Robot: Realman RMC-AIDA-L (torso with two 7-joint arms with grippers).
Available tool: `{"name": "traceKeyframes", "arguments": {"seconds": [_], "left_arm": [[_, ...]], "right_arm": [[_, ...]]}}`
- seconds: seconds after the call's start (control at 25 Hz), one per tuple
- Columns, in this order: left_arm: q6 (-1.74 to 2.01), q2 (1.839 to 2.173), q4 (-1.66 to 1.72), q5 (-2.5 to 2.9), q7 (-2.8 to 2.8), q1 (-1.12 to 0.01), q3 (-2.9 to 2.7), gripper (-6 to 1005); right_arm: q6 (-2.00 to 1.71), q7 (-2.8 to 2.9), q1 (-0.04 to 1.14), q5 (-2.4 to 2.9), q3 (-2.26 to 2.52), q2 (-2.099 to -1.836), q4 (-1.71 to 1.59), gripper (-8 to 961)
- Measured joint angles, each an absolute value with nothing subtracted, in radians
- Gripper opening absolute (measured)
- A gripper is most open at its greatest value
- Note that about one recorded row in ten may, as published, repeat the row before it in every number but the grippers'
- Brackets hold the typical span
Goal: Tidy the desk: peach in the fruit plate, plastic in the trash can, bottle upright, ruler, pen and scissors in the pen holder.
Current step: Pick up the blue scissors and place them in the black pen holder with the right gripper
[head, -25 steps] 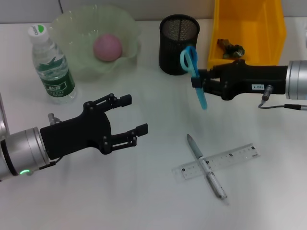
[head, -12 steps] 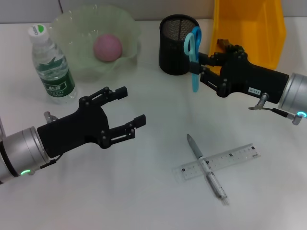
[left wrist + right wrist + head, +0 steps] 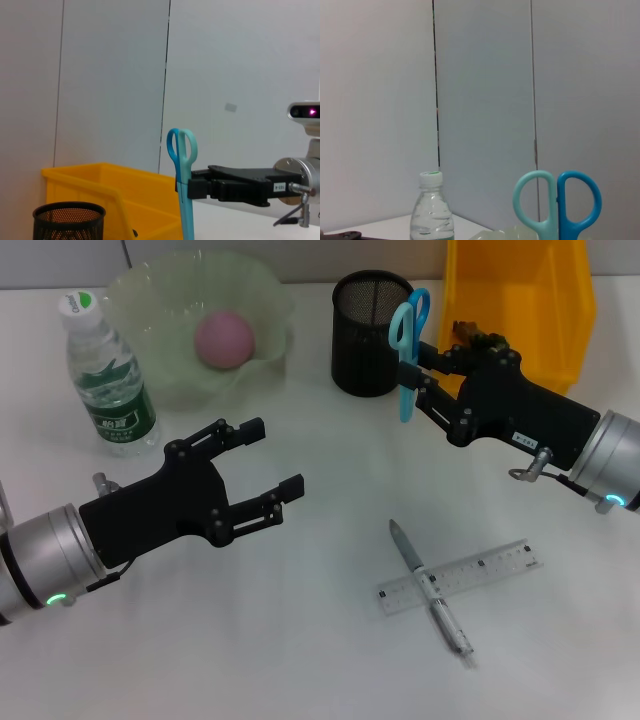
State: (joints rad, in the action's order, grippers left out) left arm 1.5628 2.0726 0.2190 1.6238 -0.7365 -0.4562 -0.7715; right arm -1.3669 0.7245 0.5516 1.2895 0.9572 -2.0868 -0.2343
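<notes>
My right gripper (image 3: 418, 380) is shut on blue scissors (image 3: 407, 348) and holds them upright, handles up, just right of the black mesh pen holder (image 3: 371, 330). The scissors also show in the left wrist view (image 3: 183, 186) and the right wrist view (image 3: 557, 206). My left gripper (image 3: 262, 472) is open and empty over the left-middle of the desk. A pen (image 3: 430, 589) lies across a clear ruler (image 3: 458, 576) at the front right. A pink peach (image 3: 224, 338) sits in the green fruit plate (image 3: 150, 300). The water bottle (image 3: 106, 377) stands upright.
A yellow bin (image 3: 520, 302) at the back right holds a dark crumpled piece (image 3: 480, 340). The pen holder also shows in the left wrist view (image 3: 69, 220), next to the bin (image 3: 120, 195). The bottle shows in the right wrist view (image 3: 432, 215).
My right gripper has swung the scissors from tilted to upright and carried them back toward the pen holder. My left gripper shifted slightly back.
</notes>
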Motion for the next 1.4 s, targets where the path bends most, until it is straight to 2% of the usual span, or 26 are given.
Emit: {"name": "traceKeyframes", "arguments": {"seconds": [0.52, 1.4], "left_arm": [[1.558, 2.075, 0.202, 1.588, -0.727, -0.462, -0.77, 815], [1.53, 2.079, 0.139, 1.514, -0.668, -0.476, -0.759, 814]], "right_arm": [[-1.376, 0.698, 0.559, 1.263, 0.954, -2.089, -0.223, 259], [-1.298, 0.511, 0.735, 0.937, 0.948, -2.092, -0.052, 271]]}}
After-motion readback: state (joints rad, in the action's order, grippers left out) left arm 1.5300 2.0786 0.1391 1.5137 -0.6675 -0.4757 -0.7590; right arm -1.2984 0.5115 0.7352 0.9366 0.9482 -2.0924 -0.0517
